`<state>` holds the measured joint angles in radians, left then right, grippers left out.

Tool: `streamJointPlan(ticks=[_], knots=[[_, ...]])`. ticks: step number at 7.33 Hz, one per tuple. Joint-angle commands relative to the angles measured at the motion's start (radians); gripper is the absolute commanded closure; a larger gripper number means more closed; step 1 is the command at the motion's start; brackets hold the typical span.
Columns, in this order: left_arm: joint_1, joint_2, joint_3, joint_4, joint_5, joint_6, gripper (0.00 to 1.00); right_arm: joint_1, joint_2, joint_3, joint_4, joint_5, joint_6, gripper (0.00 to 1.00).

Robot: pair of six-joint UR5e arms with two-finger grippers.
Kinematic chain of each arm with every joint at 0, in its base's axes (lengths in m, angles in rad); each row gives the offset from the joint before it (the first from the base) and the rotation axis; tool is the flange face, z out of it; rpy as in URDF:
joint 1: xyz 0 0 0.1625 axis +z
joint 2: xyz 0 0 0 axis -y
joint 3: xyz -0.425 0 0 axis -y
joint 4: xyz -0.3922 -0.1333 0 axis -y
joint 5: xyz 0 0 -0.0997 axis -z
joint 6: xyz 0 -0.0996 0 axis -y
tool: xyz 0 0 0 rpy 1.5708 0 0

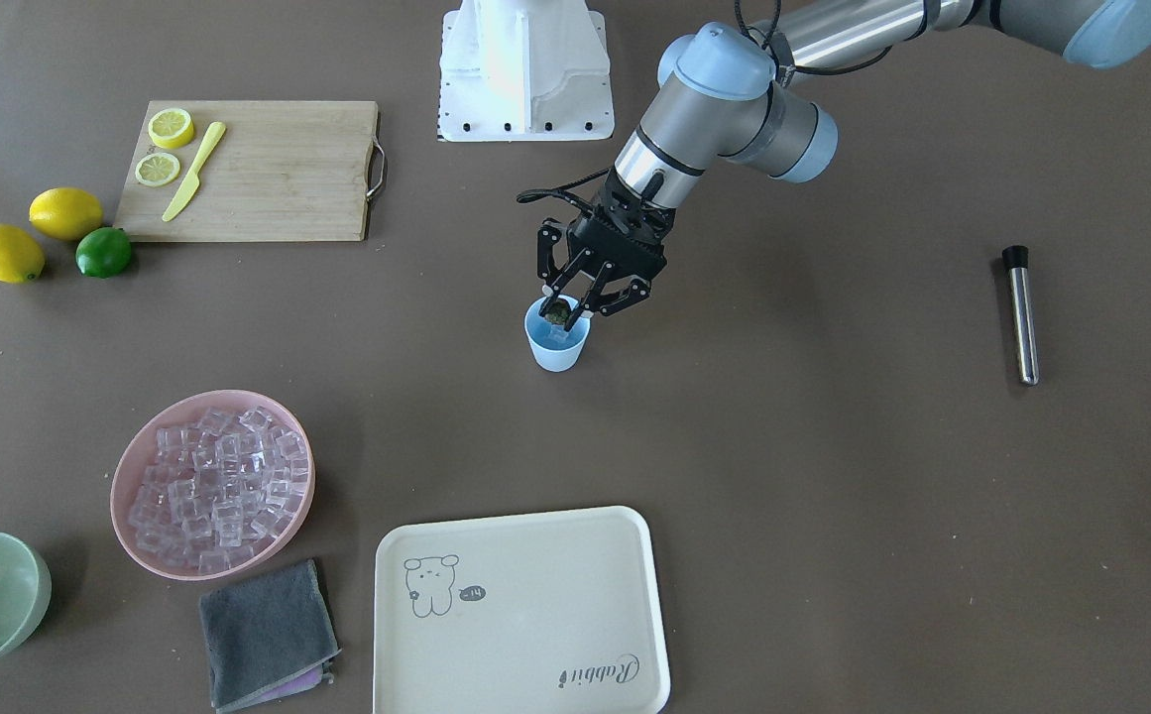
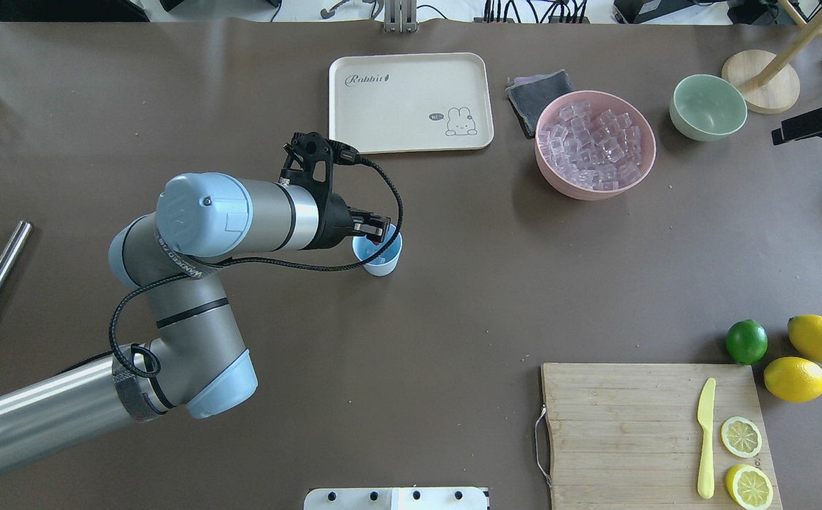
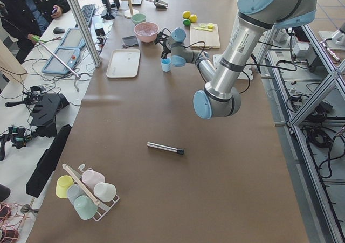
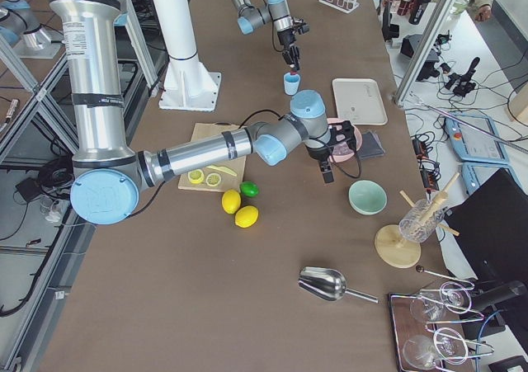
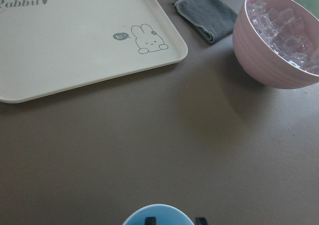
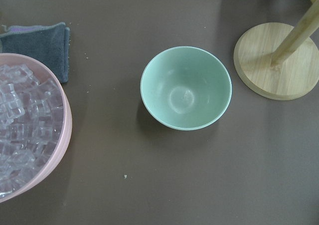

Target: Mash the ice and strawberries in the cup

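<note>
Surface point(image 1: 833, 446): brown and matte. It carries all the items below, which stand well apart from one another.

Left arm point(image 1: 724, 109): reaches in toward the middle of the surface, wrist angled down over the cup.

Pink bowl point(image 2: 595, 193): stands well apart from the cup, near a grey cloth.

Ice point(image 1: 218, 486): a heap of clear cubes fills the pink bowl. A pale shape inside the cup may be a cube, but it is too small to confirm.

Metal rod point(image 1: 1023, 317): black-capped, lying flat and far from the cup on the left arm's side. It is probably the mashing tool and is not in hand.

Right claw point(image 4: 327, 172): hangs above the gap between the pink bowl and a green bowl. It is spread wide.

Cup point(image 1: 557, 352): pale blue, upright, directly under the left claw. It is light, so a fingertip catching the rim on descent or withdrawal would likely tip or shove it.

Left claw point(image 1: 565, 305): fingers drawn in, pinching the strawberry at the cup's mouth. If it lets go off-centre, the berry could strike the rim and bounce out.

Strawberry point(image 1: 557, 313): held between the fingertips with its green top showing, level with the cup's rim and over the opening. It has not been dropped in.
</note>
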<state>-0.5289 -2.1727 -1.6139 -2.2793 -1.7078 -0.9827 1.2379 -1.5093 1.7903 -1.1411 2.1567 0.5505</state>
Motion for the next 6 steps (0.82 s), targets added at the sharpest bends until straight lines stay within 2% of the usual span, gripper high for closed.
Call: streamJointPlan(ticks=[1,2,3,4,6], knots=[[-0.012,-0.001,-0.017,0.0,0.004,-0.031,0.02,0.0,0.0,0.0,0.0,0.002,0.0,0.0],[-0.085,0.004,-0.026,0.004,-0.027,-0.078,0.02,-0.002,0.007,-0.002,-0.003,0.0,0.0,0.0],[-0.188,0.011,-0.024,0.015,-0.143,-0.076,0.02,0.0,0.012,-0.002,-0.008,0.009,0.0,0.0],[-0.307,0.045,-0.015,0.033,-0.306,-0.039,0.03,-0.002,0.012,-0.002,-0.008,0.028,0.0,0.0],[-0.472,0.167,-0.021,0.081,-0.464,0.143,0.03,0.0,0.009,-0.008,-0.011,0.064,0.002,0.0]])
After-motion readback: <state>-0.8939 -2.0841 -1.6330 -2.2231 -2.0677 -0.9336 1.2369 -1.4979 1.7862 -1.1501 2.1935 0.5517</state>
